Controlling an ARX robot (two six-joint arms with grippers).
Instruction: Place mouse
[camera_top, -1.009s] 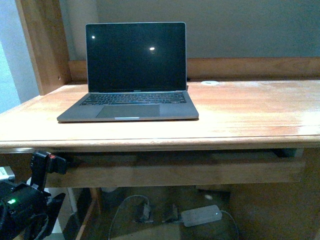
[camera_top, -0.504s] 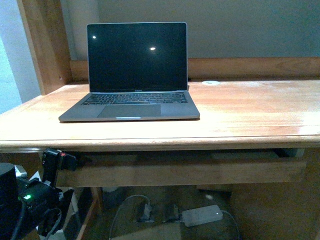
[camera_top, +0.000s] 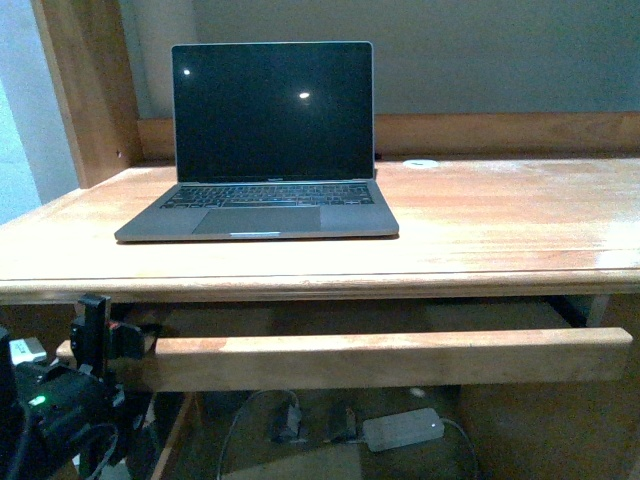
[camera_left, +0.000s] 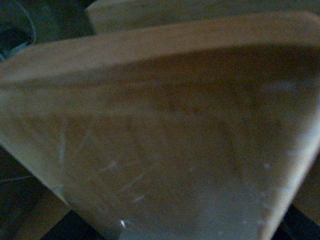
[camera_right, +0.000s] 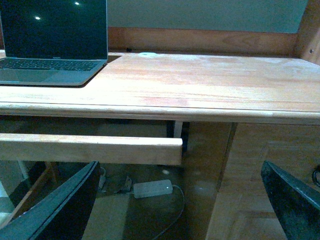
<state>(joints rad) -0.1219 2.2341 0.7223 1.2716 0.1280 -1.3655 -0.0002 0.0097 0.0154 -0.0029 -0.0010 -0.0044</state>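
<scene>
The left gripper (camera_top: 100, 338) is clamping the drawer front (camera_top: 390, 355) at its left end, its inside lying hidden beyond the jaws. The right gripper (camera_right: 180, 170) is hanging wide open, empty; the mouse is not showing.

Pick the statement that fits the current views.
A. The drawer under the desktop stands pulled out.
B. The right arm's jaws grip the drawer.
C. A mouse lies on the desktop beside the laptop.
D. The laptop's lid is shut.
A: in the front view the drawer front sits forward of the desk edge, with the left gripper at its left end; the laptop is open.
</scene>
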